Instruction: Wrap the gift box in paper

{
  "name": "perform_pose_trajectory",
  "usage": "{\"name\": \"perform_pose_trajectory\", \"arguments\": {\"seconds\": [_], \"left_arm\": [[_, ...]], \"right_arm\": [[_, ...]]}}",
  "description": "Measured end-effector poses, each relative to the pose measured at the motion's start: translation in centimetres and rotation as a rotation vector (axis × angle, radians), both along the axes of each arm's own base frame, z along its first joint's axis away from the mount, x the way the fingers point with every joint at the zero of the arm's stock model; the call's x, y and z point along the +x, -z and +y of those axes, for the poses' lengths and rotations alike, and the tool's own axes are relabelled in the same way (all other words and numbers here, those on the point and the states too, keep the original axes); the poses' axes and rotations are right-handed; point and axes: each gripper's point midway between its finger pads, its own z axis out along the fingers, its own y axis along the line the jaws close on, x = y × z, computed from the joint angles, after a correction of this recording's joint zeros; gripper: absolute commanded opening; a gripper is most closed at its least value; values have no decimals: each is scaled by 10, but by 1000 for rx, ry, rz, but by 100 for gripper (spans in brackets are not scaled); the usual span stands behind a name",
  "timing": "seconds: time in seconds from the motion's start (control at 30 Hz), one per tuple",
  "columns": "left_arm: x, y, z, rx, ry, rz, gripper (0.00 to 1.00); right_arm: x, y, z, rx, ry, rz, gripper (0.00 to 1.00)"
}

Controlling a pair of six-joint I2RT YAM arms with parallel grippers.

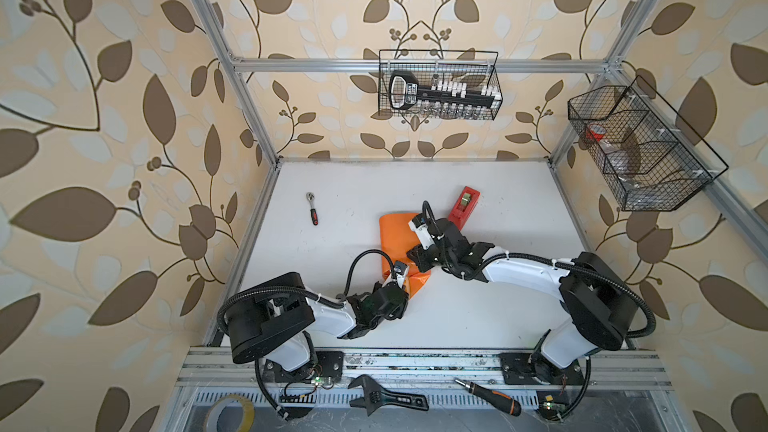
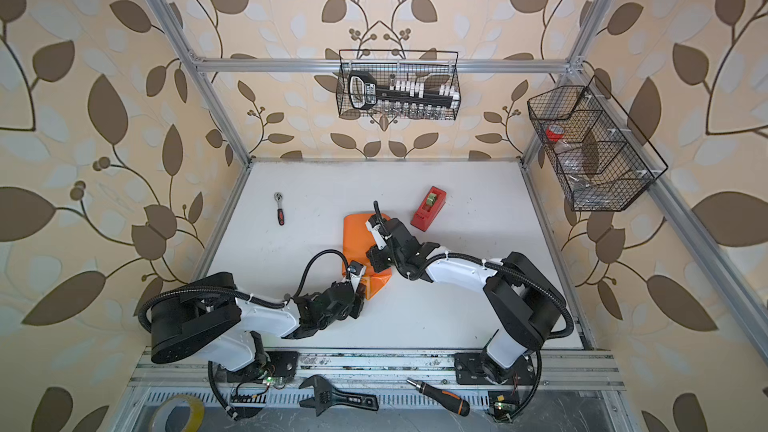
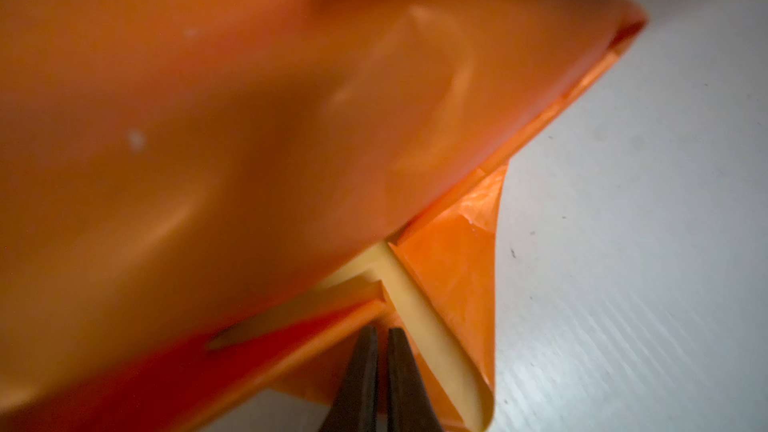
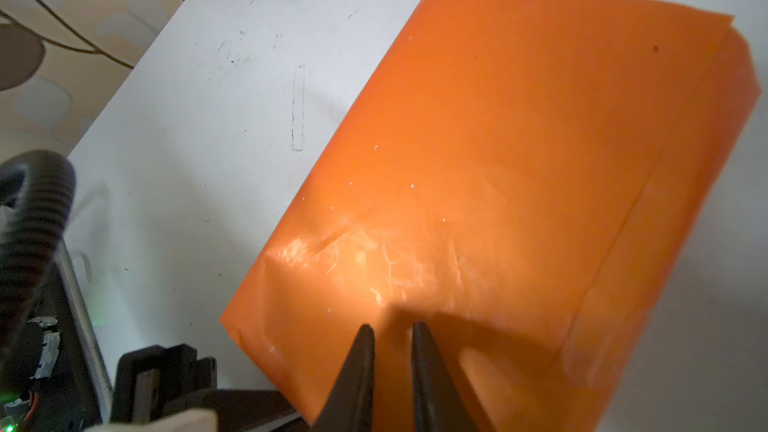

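Presumably the gift box sits hidden under the orange paper [image 1: 395, 234] mid-worktop [image 1: 498, 305]. The right gripper [image 4: 390, 326], tips slightly apart, pins the top. The left gripper [image 3: 382, 328], nearly pressed together, meets the near flap. Crease that flap tight against the box before releasing.

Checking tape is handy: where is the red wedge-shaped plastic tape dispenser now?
In both top views the red wedge-shaped tape dispenser sits on the white table, right of centre, just behind and to the right of the glossy orange paper.
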Motion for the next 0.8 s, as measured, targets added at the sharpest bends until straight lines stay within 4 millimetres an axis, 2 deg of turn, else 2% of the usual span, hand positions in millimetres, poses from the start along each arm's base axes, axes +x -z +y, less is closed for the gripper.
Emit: {"name": "perform_pose_trajectory", "arguments": {"seconds": [0.23,0.5,0.8], "left_arm": [[1,0,1,8,9,-2,11],[-18,1,-16,6,87,-24,10],[-13,1,-8,1,52,-47,9]], "right_arm": [[1,0,0,4,0,-1,20],[1,0,-1,9,-1,2,20],[1,0,-1,9,-1,2,19]]}}
